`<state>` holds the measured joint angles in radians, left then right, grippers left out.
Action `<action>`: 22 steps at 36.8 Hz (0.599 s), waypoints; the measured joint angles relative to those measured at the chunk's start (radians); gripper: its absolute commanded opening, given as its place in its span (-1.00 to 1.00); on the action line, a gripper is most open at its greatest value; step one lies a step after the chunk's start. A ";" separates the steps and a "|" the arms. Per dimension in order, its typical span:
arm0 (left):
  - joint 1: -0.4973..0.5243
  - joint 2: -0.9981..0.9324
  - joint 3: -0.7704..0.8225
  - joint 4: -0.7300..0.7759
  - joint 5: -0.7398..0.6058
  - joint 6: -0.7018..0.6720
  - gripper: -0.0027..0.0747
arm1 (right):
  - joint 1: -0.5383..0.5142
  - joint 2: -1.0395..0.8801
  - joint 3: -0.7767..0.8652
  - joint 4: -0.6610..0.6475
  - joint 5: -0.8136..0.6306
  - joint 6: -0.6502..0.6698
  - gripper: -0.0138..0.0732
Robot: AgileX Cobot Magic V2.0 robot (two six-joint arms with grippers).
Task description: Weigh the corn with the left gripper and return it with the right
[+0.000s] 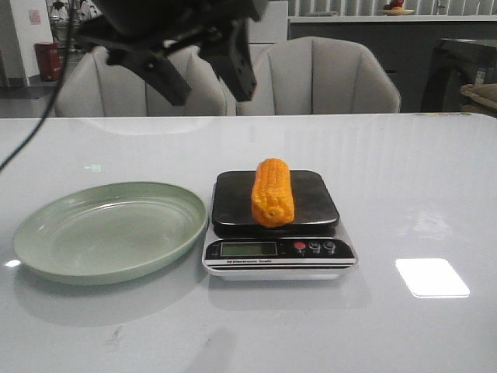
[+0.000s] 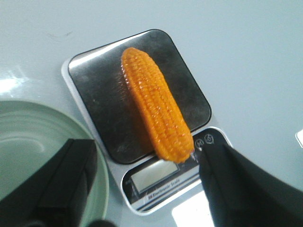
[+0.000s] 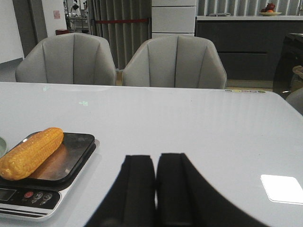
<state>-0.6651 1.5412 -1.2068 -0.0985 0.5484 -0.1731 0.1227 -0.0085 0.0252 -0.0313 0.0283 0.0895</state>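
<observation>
Left hand (image 1: 206, 74): raised above and behind the scale (image 1: 278, 225), fingers spread wide apart and holding nothing. In the left wrist view its two dark fingers (image 2: 66, 182) frame the scale's display end without touching anything.

Right hand (image 3: 155, 189): off to the side of the scale, raised well over the counter (image 1: 419, 194), its two fingers pressed together with no gap and nothing between them.

Corn (image 1: 272, 191): a short, stubby orange-yellow cob with neat rows of kernels and blunt ends. It lies on its side on the scale's dark weighing platform, lengthwise from the platform's far edge to its near edge. The near end reaches the platform's edge and slightly overhangs toward the display (image 1: 248, 249); this is shown most clearly in the left wrist view. Bare platform surface shows along both long flanks of the cob.

Green plate (image 1: 109, 231): sits just beside the scale, its rim close to the scale's body; it holds nothing.

On the side of the scale opposite the plate, the white counter lies open out to its edge.
</observation>
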 measured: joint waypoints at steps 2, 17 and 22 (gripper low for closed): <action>0.000 -0.071 0.052 0.021 -0.001 0.000 0.31 | 0.000 0.000 0.000 0.000 0.000 0.000 -0.28; 0.000 -0.714 0.445 0.060 -0.001 0.000 0.31 | 0.000 0.000 0.000 0.000 0.000 0.000 -0.28; 0.000 -0.947 0.547 0.076 0.012 0.000 0.27 | 0.000 0.000 0.000 0.000 0.000 0.000 -0.28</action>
<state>-0.6651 0.5938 -0.6600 -0.0224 0.5600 -0.1731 0.1227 -0.0085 0.0252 -0.0313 0.0283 0.0895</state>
